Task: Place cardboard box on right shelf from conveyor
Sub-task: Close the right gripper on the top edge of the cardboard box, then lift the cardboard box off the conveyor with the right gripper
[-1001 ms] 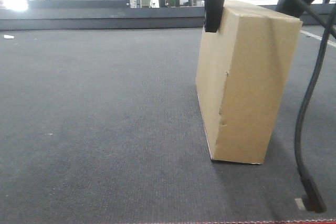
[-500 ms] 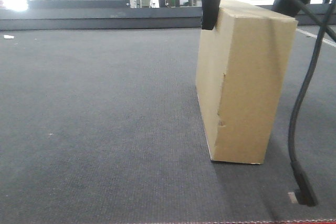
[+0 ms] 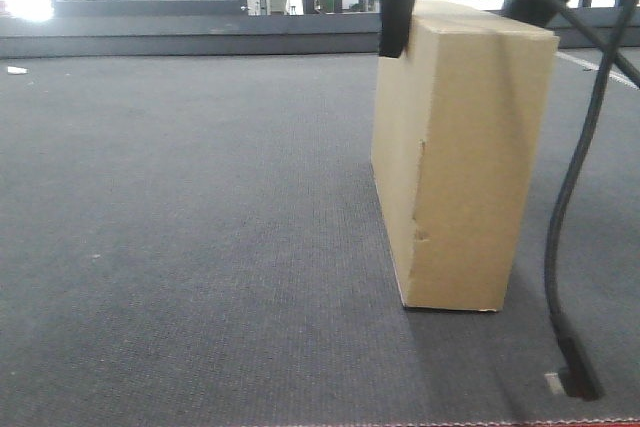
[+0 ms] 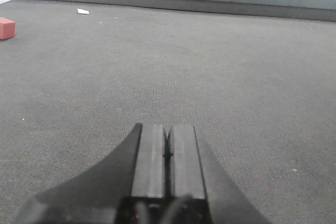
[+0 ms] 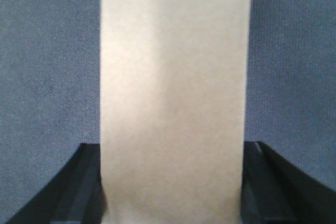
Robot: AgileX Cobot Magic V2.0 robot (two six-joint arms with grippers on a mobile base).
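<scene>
The cardboard box [image 3: 455, 157] stands upright on its narrow edge on the dark grey conveyor [image 3: 180, 227], right of centre. My right gripper [image 3: 462, 32] straddles its top, with one black finger [image 3: 393, 7] down the left face. In the right wrist view the box [image 5: 173, 93] fills the gap and both fingers of the right gripper [image 5: 172, 148] press its sides. My left gripper [image 4: 167, 129] is shut with nothing in it, low over bare conveyor [image 4: 236, 66]. The right shelf is out of view.
A black cable [image 3: 565, 227] hangs just right of the box down to the belt. A red block [image 4: 6, 27] and a white scrap [image 4: 83, 11] lie far off on the belt. A dark raised rail [image 3: 200, 42] bounds the far edge.
The box and my right gripper on it have shifted slightly to the left. The hanging cable has swung left with them.
</scene>
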